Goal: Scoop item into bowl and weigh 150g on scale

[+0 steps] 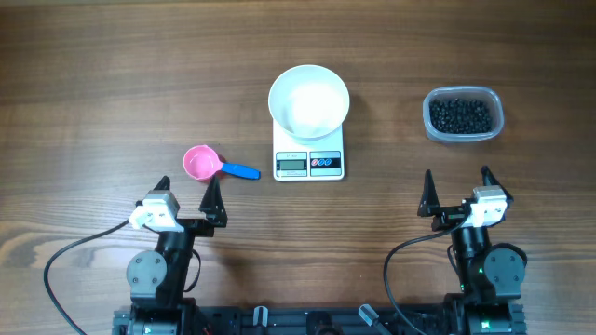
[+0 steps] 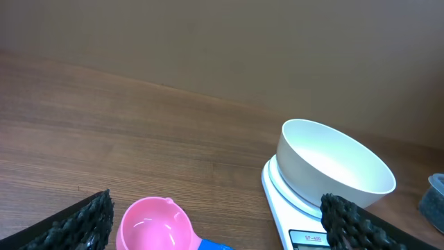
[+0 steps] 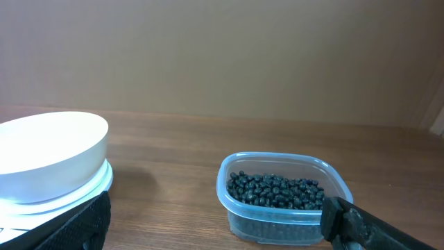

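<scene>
Left gripper (image 1: 189, 188): jaws spread wide, nothing between them, hovering on the near side of the scoop (image 1: 199, 164) and apart from it. Its black ribbed pads (image 2: 76, 223) show at the lower corners of the left wrist view.

Scoop: round pink plastic cup, glossy, mouth up, empty. Short blue handle (image 1: 241, 171) points right toward the scale. It lies flat on the wood-grain table (image 1: 93, 93).

Scale (image 1: 309, 165): flat white rectangle with a grey display and two small buttons on the near edge. The reading is too small to tell. Bowl (image 1: 309, 100) sits on the platform: plain white, smooth, round, empty.

Tub (image 3: 274, 221): clear plastic, rounded-rectangular, well right of the scale. It holds the pellets (image 3: 274, 189), which are small, round, black and faintly shiny, roughly half the tub's depth. All of the item is in there; none is in the bowl or scoop.

Right gripper (image 1: 457, 179): jaws equally wide, empty, on the near side of the tub and apart from it.

Judgement: the task is at its start, and the step in hand is picking up the scoop. The next move calls for the left jaws to come down over the thin blue handle and close across it, keeping the cup level. The handle is slick and lies low on the table, so a shallow grip could slip or twist. Scoop and tub lie on opposite sides of the scale, so a long reach or a hand-over seems likely.
</scene>
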Action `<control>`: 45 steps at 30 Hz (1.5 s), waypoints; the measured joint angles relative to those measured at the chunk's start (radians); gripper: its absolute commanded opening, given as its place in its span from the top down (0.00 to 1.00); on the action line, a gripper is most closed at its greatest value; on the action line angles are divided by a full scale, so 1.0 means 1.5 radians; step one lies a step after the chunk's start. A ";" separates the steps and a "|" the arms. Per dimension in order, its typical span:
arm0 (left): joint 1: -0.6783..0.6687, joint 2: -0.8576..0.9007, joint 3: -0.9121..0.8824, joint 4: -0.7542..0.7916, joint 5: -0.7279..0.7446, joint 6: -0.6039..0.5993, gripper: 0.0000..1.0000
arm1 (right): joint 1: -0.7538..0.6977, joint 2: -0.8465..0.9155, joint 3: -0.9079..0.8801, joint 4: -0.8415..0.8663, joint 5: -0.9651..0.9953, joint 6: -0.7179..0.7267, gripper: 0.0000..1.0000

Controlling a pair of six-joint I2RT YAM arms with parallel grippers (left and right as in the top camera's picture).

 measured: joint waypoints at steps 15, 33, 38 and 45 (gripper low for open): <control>0.000 0.003 -0.001 0.061 -0.003 0.000 0.00 | 0.000 0.000 0.000 0.000 0.000 0.000 0.00; 0.000 0.092 0.214 -0.097 0.028 -0.005 0.00 | 0.000 0.000 0.000 0.000 0.000 0.000 0.00; 0.000 0.212 0.360 -0.202 -0.011 -0.005 0.00 | 0.000 0.000 0.000 0.000 0.000 0.000 0.00; 0.000 0.402 0.561 -0.272 -0.014 -0.005 0.00 | 0.000 0.000 0.000 0.000 0.000 0.000 0.00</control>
